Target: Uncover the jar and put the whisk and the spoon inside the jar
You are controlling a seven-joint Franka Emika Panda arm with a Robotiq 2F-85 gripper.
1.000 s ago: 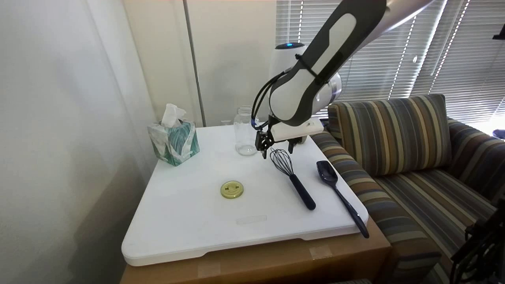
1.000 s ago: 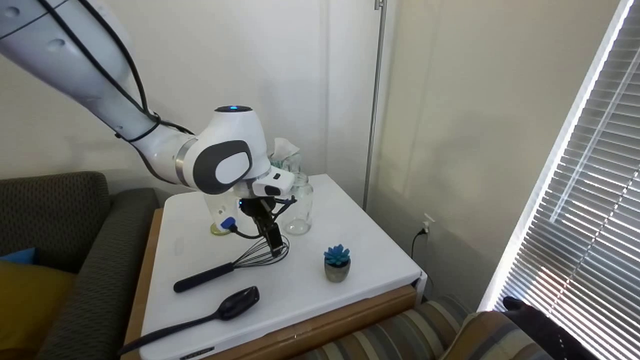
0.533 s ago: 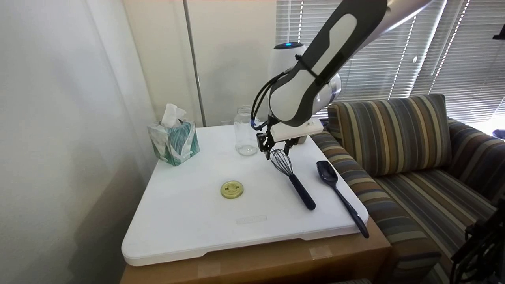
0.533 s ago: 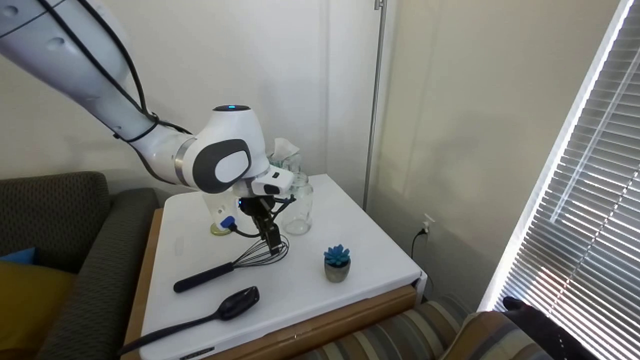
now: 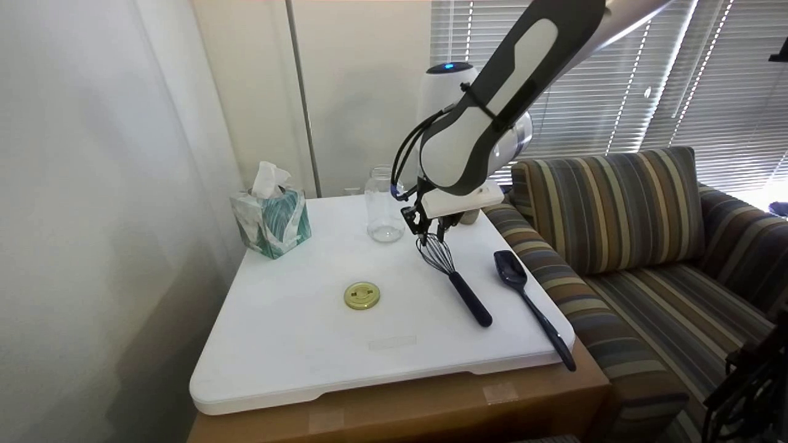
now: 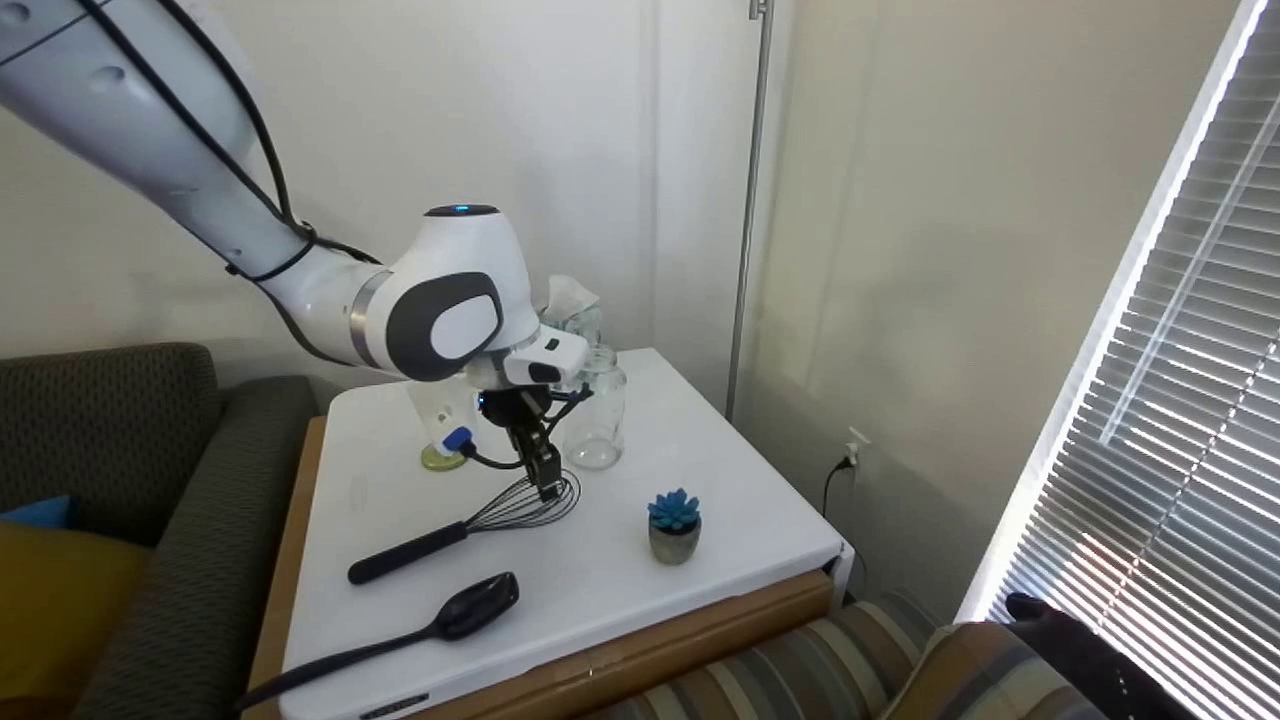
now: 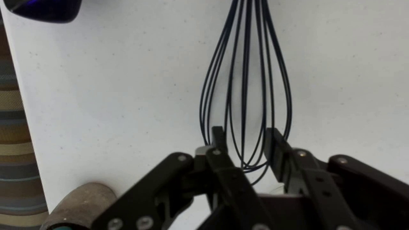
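Right now the gripper (image 7: 245, 129) points down at the wire end of the whisk (image 5: 458, 283), which lies on the white table (image 5: 283, 351). Seen in the wrist view, its two fingers stand a little apart, with several wires running between them; I cannot tell whether they actually pinch the wires or just straddle them. The whisk's thick black handle slants away from the gripper. Alongside, well apart from the fingers, lies the black spoon (image 5: 535, 310), the end of its handle sticking out past the table's edge. The glass jar (image 5: 385, 206) stands upright and uncovered near the gripper, and the yellow-green lid (image 5: 362, 295) rests flat on the table, well apart from it. A green-and-white tissue box (image 5: 271, 227) sits near the jar. Over by the table's edge I see a little potted plant (image 6: 674, 525) with blue leaves, and a striped sofa (image 5: 615, 212) stands right beside the table.
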